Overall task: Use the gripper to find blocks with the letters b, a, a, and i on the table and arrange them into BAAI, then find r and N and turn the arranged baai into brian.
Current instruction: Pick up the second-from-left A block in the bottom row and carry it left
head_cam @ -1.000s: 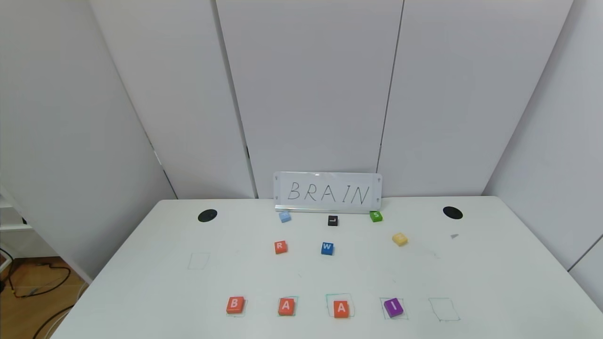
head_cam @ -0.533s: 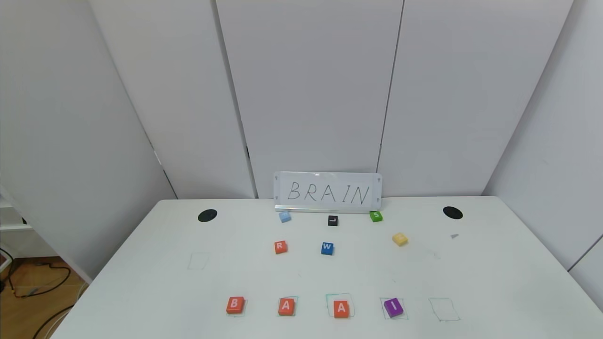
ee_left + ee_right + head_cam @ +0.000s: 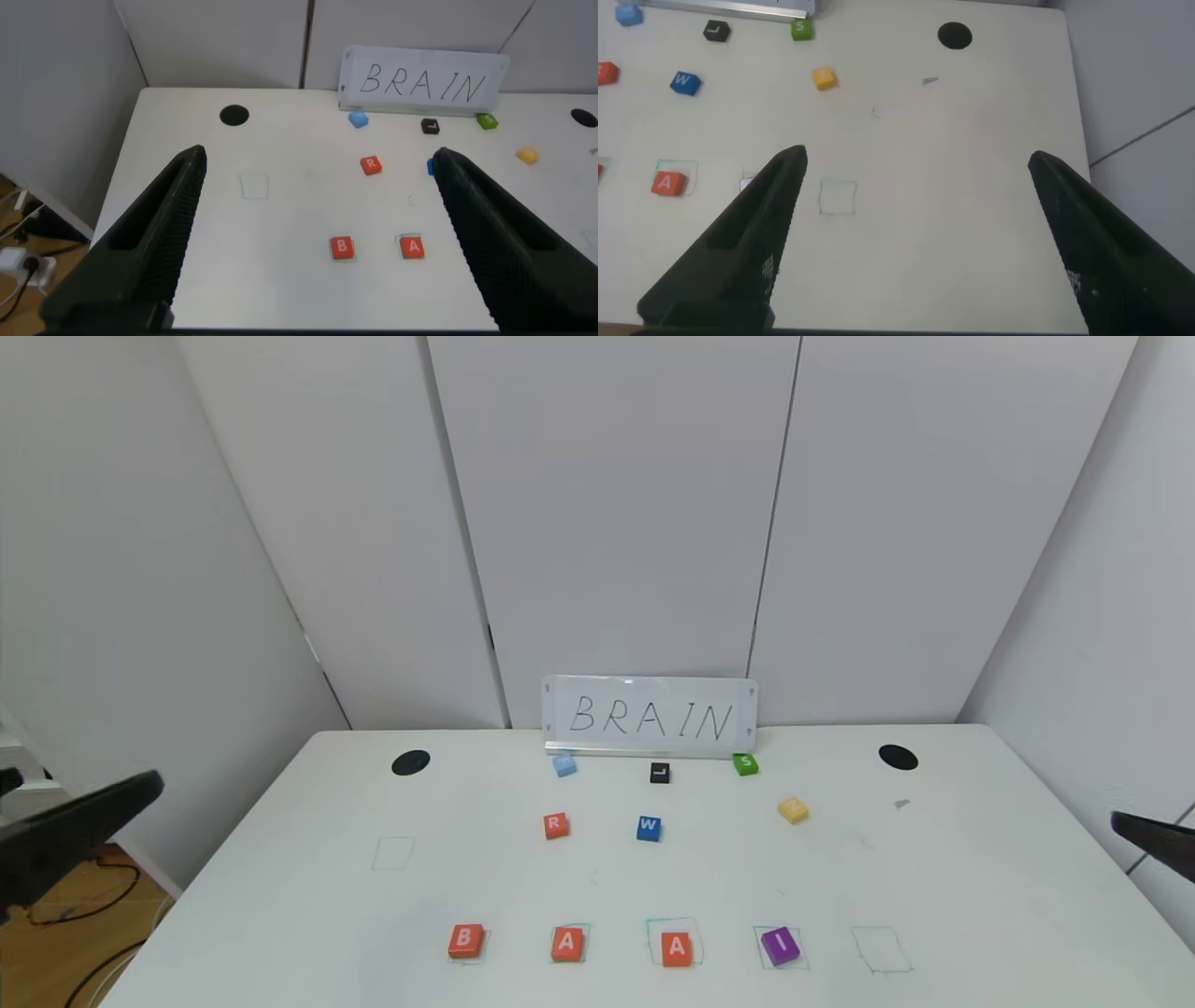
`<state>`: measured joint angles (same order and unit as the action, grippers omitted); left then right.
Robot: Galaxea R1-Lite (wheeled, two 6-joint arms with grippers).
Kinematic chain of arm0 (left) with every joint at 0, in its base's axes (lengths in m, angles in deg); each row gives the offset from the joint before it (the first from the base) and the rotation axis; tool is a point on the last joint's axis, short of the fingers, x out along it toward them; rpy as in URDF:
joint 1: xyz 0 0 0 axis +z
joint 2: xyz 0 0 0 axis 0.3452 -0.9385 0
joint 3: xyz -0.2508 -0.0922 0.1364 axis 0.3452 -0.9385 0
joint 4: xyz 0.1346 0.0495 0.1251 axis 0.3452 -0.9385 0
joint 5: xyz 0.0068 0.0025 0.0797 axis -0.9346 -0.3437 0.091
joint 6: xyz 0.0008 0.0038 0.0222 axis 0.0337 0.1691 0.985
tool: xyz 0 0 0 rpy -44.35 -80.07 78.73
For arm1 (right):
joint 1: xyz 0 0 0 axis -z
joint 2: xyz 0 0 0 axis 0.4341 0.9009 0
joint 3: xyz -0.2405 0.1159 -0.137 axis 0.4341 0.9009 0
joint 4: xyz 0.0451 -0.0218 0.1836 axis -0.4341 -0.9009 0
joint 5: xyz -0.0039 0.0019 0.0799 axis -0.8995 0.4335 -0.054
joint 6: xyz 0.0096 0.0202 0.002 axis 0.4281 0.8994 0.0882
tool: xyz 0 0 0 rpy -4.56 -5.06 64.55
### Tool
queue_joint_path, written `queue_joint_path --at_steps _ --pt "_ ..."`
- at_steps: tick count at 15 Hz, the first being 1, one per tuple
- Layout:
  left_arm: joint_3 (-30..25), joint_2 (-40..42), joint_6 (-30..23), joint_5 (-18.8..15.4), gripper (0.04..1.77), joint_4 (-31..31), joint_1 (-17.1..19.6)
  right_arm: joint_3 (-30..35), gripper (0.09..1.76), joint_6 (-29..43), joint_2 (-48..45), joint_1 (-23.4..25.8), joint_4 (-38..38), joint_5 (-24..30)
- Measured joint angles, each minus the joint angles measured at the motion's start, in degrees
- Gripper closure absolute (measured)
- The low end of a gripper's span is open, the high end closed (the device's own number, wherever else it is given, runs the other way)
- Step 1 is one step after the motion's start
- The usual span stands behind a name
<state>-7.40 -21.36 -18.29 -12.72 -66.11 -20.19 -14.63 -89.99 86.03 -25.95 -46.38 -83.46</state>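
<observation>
- The left gripper [image 3: 313,233] stood wide open, holding nothing, raised off the left edge of the table [image 3: 971,896].
- The right gripper [image 3: 910,233] was likewise spread wide and empty, above the table's right side.
- The blocks [image 3: 676,948] lay in a near row reading B, A, A, I.
- r [image 3: 555,825] sat farther back beside a blue W block [image 3: 649,828]; N [image 3: 793,809] lay well to its right.
</observation>
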Motion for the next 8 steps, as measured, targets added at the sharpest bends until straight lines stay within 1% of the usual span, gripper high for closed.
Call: queue_joint_path --at_steps 2,4,5,8 --pt "3.4 -6.2 0.0 0.3 0.09 -0.9 0.0 -4.3 0.14 -0.6 6.5 0.0 -0.2 -0.1" --pt "6.5 -11.7 0.1 0.2 0.09 -4.3 -0.1 -9.1 0.14 -3.7 11.7 0.1 -0.7 -0.1" --pt "8.1 -14.3 0.1 0.1 0.09 -5.7 -0.2 -12.1 0.14 -4.4 13.6 0.1 -2.3 -0.1" --pt "12.2 -20.6 0.0 0.4 0.09 -9.5 -1.0 -21.5 0.14 -3.2 17.6 0.0 -12.3 0.0"
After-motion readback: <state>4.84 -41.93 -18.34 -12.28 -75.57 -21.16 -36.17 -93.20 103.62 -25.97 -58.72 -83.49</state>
